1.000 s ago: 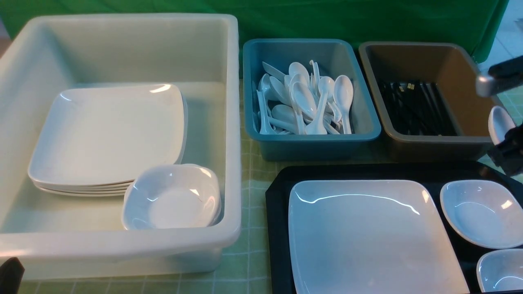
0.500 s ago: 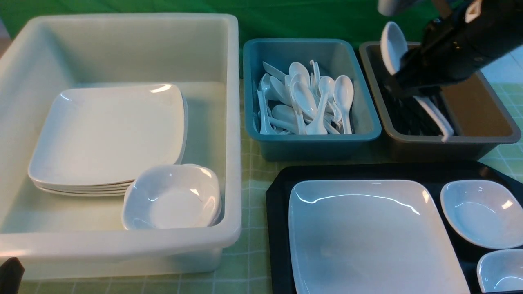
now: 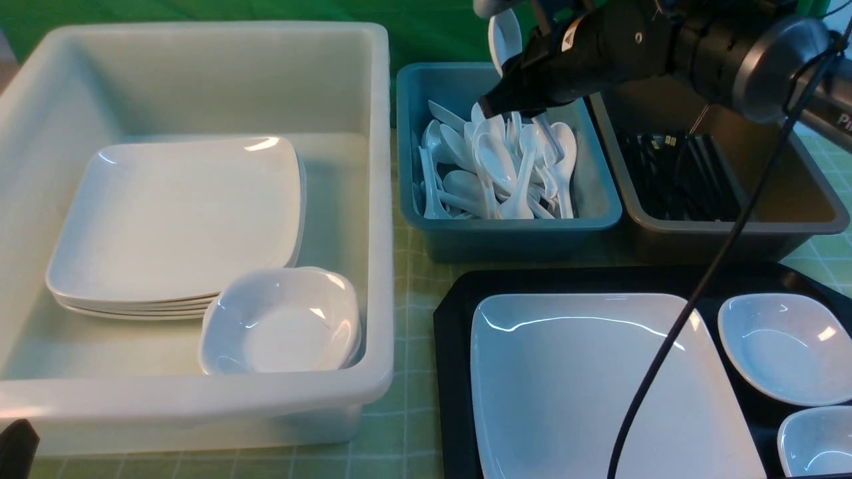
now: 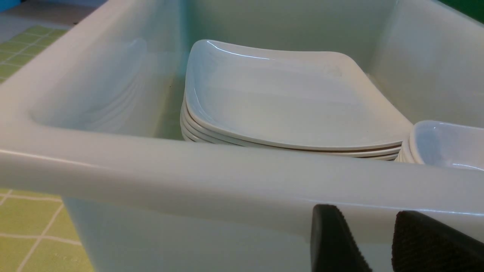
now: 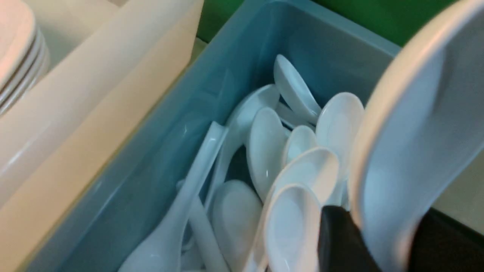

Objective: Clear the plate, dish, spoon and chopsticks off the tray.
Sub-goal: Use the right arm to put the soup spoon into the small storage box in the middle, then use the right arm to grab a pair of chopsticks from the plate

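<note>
Resting beside the white tub, left gripper: jaws apart, empty. Right gripper: closed around the spoon, held over the blue tub; drop-off step, seemingly, calling next for release. On the tray: plate, dish.

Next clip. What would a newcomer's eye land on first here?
The right gripper, stretched over the blue tub at the back, grips a white spoon above the heap of spoons there. Next, the big white plate on the black tray, near right, and the stacked plates in the white bin, left.
</note>
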